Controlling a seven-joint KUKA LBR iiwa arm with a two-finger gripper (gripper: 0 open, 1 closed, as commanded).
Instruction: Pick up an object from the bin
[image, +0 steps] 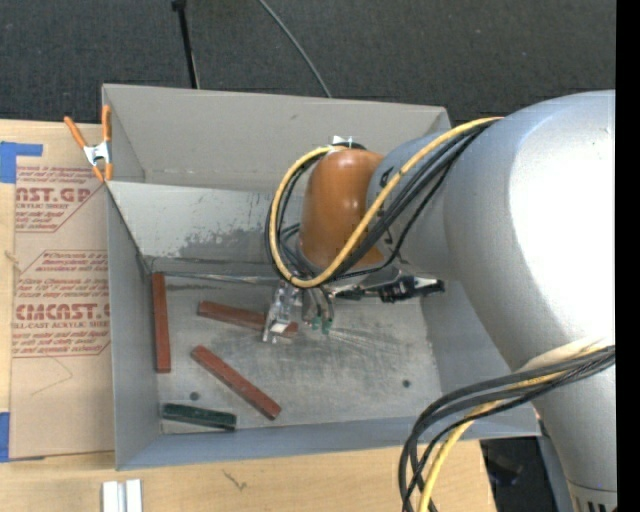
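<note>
**Gripper down at a red-brown bar, nothing lifted yet**

The silver arm (540, 250) looms closest to the lens, reaching into the grey bin (125, 330) from the right. Starting at the left of the bin floor, 1 long red-brown bar (160, 322) lies along the left wall. Near the front wall rests a dark green bar (198, 416), and just beside it a slanted red-brown bar (235, 382) runs diagonally. Further back lies a short red-brown bar (228, 314), its right end meeting the gripper (290, 322), which sits low on the floor under the orange cover (335, 215) and its looped cables. Whether the gripper is open or clamped cannot be told from here. All 4 bars appear to lie flat on the floor, so the pick seems not yet done. By this reading the approach is complete, while closing and lifting remain.
</note>
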